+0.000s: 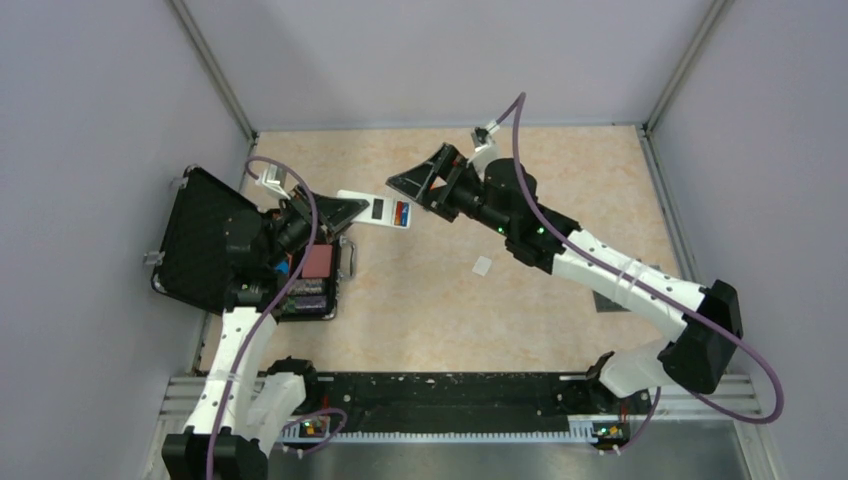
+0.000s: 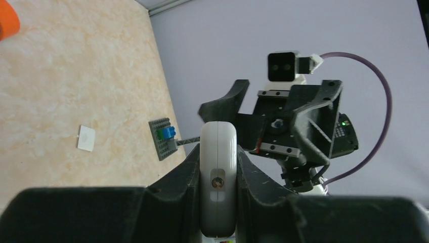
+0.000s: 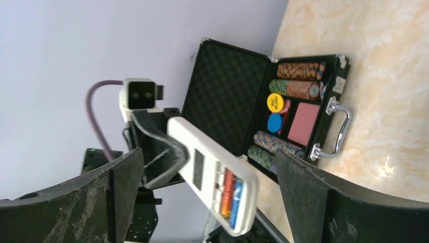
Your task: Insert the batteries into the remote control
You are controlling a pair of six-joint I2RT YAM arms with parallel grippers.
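Note:
My left gripper (image 1: 352, 209) is shut on the white remote control (image 1: 380, 210) and holds it above the table, with its open battery bay facing up. The orange-red battery (image 3: 228, 193) and the blue battery (image 3: 237, 203) lie side by side in the bay at the remote's free end (image 3: 212, 172). In the left wrist view the remote (image 2: 218, 177) shows end-on, clamped between the fingers (image 2: 182, 174). My right gripper (image 1: 420, 193) is open just beyond the remote's battery end. Its fingers (image 3: 119, 197) stand wide on either side of the remote without touching it.
An open black poker-chip case (image 1: 215, 245) with chips and cards sits at the left, under my left arm. A small white flat piece (image 1: 482, 265) lies on the table in the middle. A grey baseplate with a blue brick (image 2: 164, 137) lies at the right. An orange object (image 2: 7, 20) shows at one corner.

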